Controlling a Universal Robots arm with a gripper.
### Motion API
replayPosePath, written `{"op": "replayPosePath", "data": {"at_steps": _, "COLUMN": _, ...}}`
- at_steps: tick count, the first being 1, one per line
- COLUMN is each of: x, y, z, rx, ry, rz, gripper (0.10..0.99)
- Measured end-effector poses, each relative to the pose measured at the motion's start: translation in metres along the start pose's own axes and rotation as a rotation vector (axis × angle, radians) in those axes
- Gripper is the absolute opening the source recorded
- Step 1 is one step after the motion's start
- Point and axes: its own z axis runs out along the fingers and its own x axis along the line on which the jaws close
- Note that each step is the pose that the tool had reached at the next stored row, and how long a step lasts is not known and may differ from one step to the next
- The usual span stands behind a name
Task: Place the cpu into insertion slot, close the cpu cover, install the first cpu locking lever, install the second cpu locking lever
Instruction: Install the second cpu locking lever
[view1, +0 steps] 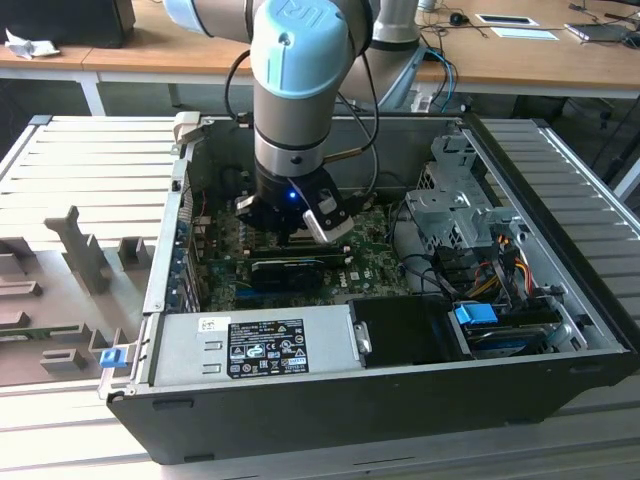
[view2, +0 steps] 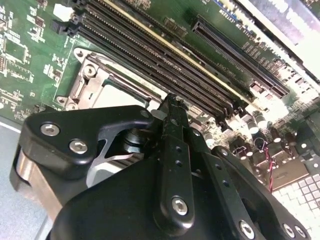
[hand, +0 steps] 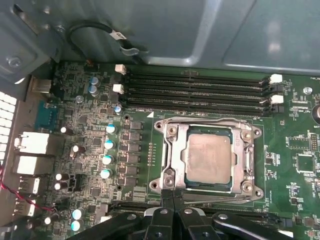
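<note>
The cpu (hand: 208, 159) already sits flat in the insertion slot (hand: 167, 131), and the cpu cover (hand: 210, 128) lies closed over it as a metal frame, its square opening showing the chip. The end effector (hand: 172, 196) hangs just at the socket's near edge with its fingers pressed together and empty, probably so the narrow tip can work at the socket's edge inside the open computer case (view1: 560, 350).
</note>
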Motion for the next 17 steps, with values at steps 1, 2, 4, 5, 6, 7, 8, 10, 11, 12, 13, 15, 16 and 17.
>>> {"op": "replayPosePath", "data": {"at_steps": 1, "x": 0.0006, "y": -0.0008, "z": 0.0001, "rx": -0.005, "ry": -0.0004, "rz": 0.000, "gripper": 0.106}}
{"op": "replayPosePath", "data": {"at_steps": 2, "x": 0.0013, "y": -0.0017, "z": 0.0000, "rx": -0.009, "ry": -0.0007, "rz": 0.000, "gripper": 0.106}}
{"op": "replayPosePath", "data": {"at_steps": 4, "x": 0.0030, "y": -0.0040, "z": -0.0003, "rx": -0.018, "ry": -0.0013, "rz": -0.001, "gripper": 0.106}}
{"op": "replayPosePath", "data": {"at_steps": 5, "x": 0.0033, "y": -0.0051, "z": -0.0006, "rx": -0.022, "ry": -0.0015, "rz": -0.001, "gripper": 0.106}}
{"op": "replayPosePath", "data": {"at_steps": 6, "x": 0.0035, "y": -0.0059, "z": -0.0007, "rx": -0.026, "ry": -0.0018, "rz": -0.001, "gripper": 0.106}}
{"op": "replayPosePath", "data": {"at_steps": 7, "x": 0.0037, "y": -0.0067, "z": -0.0009, "rx": -0.029, "ry": -0.0020, "rz": -0.001, "gripper": 0.106}}
{"op": "replayPosePath", "data": {"at_steps": 8, "x": 0.0038, "y": -0.0076, "z": -0.0011, "rx": -0.031, "ry": -0.0022, "rz": -0.001, "gripper": 0.106}}
{"op": "replayPosePath", "data": {"at_steps": 10, "x": 0.0051, "y": -0.0092, "z": -0.0015, "rx": -0.037, "ry": -0.0026, "rz": -0.001, "gripper": 0.106}}
{"op": "replayPosePath", "data": {"at_steps": 11, "x": 0.0058, "y": -0.0094, "z": -0.0014, "rx": -0.039, "ry": -0.0028, "rz": -0.001, "gripper": 0.106}}
{"op": "replayPosePath", "data": {"at_steps": 12, "x": 0.0072, "y": -0.0094, "z": -0.0013, "rx": -0.042, "ry": -0.0030, "rz": -0.001, "gripper": 0.106}}
{"op": "replayPosePath", "data": {"at_steps": 13, "x": 0.0086, "y": -0.0095, "z": -0.0011, "rx": -0.045, "ry": -0.0031, "rz": -0.001, "gripper": 0.106}}
{"op": "replayPosePath", "data": {"at_steps": 15, "x": 0.0101, "y": -0.0097, "z": 0.0002, "rx": -0.053, "ry": -0.0038, "rz": -0.002, "gripper": 0.106}}
{"op": "replayPosePath", "data": {"at_steps": 16, "x": 0.0102, "y": -0.0099, "z": 0.0012, "rx": -0.057, "ry": -0.0041, "rz": -0.002, "gripper": 0.106}}
{"op": "replayPosePath", "data": {"at_steps": 17, "x": 0.0103, "y": -0.0100, "z": 0.0020, "rx": -0.061, "ry": -0.0044, "rz": -0.002, "gripper": 0.106}}
